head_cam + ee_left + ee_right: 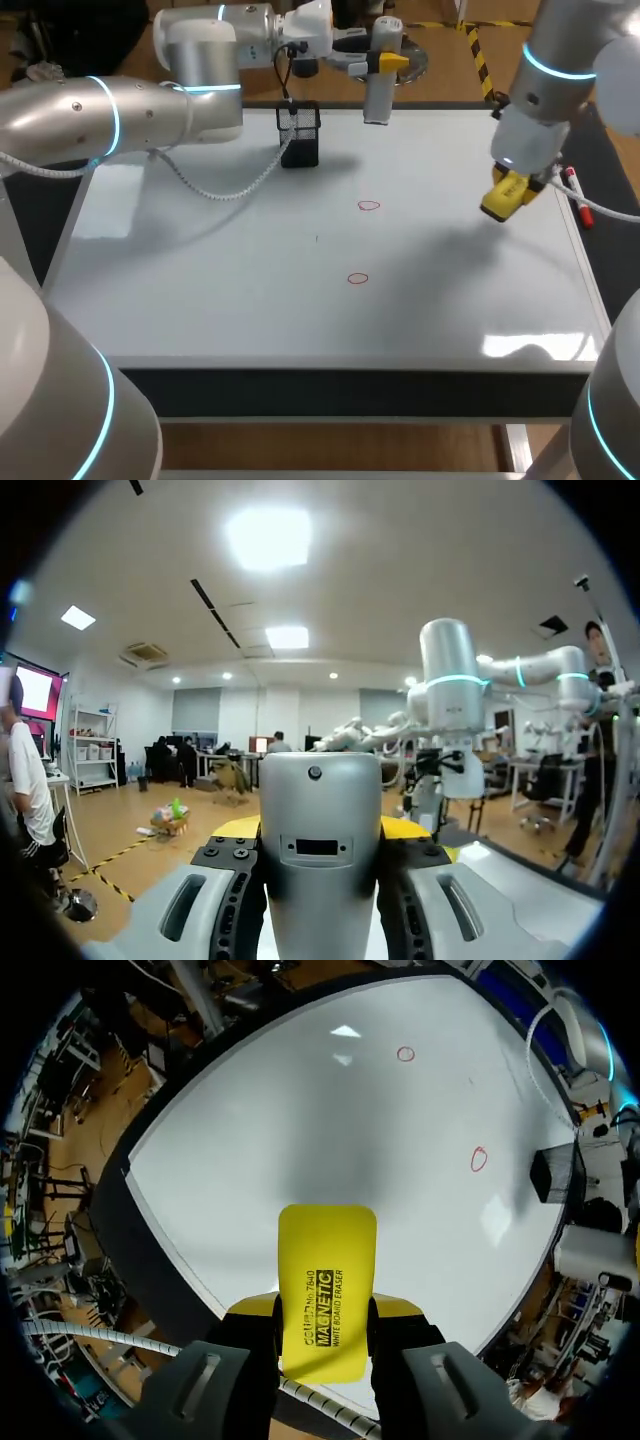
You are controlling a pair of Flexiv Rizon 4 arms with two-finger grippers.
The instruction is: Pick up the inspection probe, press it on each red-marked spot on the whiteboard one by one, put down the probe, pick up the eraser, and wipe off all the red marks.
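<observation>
Right jaws clamp yellow block eraser (508, 192), frame right, held over white whiteboard (250, 290) ready for two red ring marks (369, 206) at centre; left jaws grip silver cylindrical probe (377, 95), top centre, clear of wiping path.

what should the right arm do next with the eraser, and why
Probably carry the right gripper toward the board's middle and lower it, so the yellow eraser it grips lands on the far red circle, the closer of the two. The eraser appears to hang above the whiteboard's right side, touching nothing, and both that mark and the front red circle are unwiped.
</observation>
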